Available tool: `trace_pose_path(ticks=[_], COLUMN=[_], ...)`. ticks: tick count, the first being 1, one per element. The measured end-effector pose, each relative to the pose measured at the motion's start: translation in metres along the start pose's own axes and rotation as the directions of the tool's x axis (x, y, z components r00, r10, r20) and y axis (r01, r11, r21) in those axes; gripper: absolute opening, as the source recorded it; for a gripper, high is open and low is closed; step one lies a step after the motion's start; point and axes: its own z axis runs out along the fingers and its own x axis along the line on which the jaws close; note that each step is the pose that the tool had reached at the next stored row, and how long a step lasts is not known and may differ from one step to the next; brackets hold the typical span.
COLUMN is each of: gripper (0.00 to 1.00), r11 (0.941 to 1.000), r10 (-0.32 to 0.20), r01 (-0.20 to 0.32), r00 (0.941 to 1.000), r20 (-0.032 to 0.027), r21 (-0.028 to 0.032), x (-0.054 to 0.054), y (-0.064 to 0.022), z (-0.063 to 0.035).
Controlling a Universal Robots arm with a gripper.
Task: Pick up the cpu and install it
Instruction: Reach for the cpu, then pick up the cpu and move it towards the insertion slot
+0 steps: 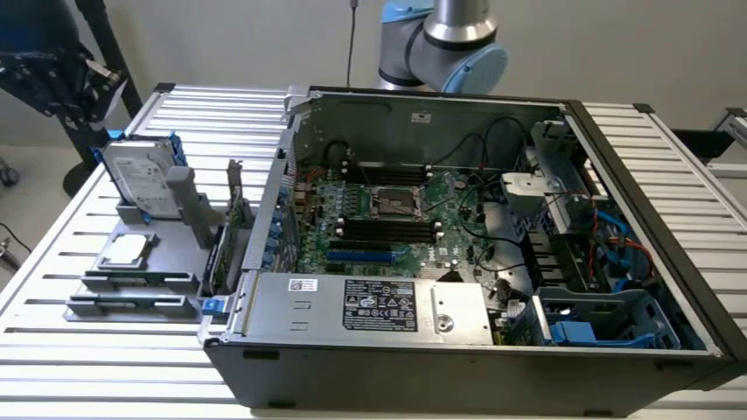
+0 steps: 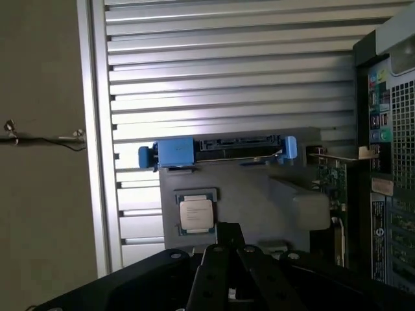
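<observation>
One bench [image 1: 70,350]: slatted metal, carrying the open case and, to the exterior view's left of it, a grey fixture.
Case [image 1: 467,376]: lies on its side with the panel off, so the inside faces up.
Arm [image 1: 443,39]: stands behind the case's far wall in the exterior view.
Board [image 1: 317,252]: green, flat on the case floor. Its socket [image 1: 394,203] sits near the middle and looks bare, so the install is not yet done.
Fixture [image 2: 253,201]: grey plate just beside the case wall, holding the parts.
Drive [image 1: 138,179]: silver with blue rails, upright at the fixture's far end.
Cpu [image 2: 196,214]: flat, silvery top up, in a shallow seat on the fixture. It lies nearer the exterior camera than the drive and is well apart from the socket, with the case wall between them.
Hand [image 2: 228,232]: dark, hovering above the fixture and holding nothing that I can see. Its fingers are together.
Key relation: the cpu lies close ahead of the hand's tip and a little off its line, on the side away from the case. The two are not touching.
Axis: the cpu is close to square, so it has no real long axis. Its edges run in line with the fixture's edges and the bench slats.
</observation>
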Motion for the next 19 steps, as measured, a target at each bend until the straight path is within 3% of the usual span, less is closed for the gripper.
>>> trace_pose_path(ticks=[4, 19], gripper=[0.11, 0.11], r11=[1.0, 1.0], r10=[-0.001, -0.002], r01=[0.001, 0.002], r00=[1.0, 1.0], r20=[-0.0021, -0.0021], r21=[0.0013, 0.0014], x=[0.0137, 0.0139], y=[-0.0011, -0.0011], z=[0.0026, 0.0026])
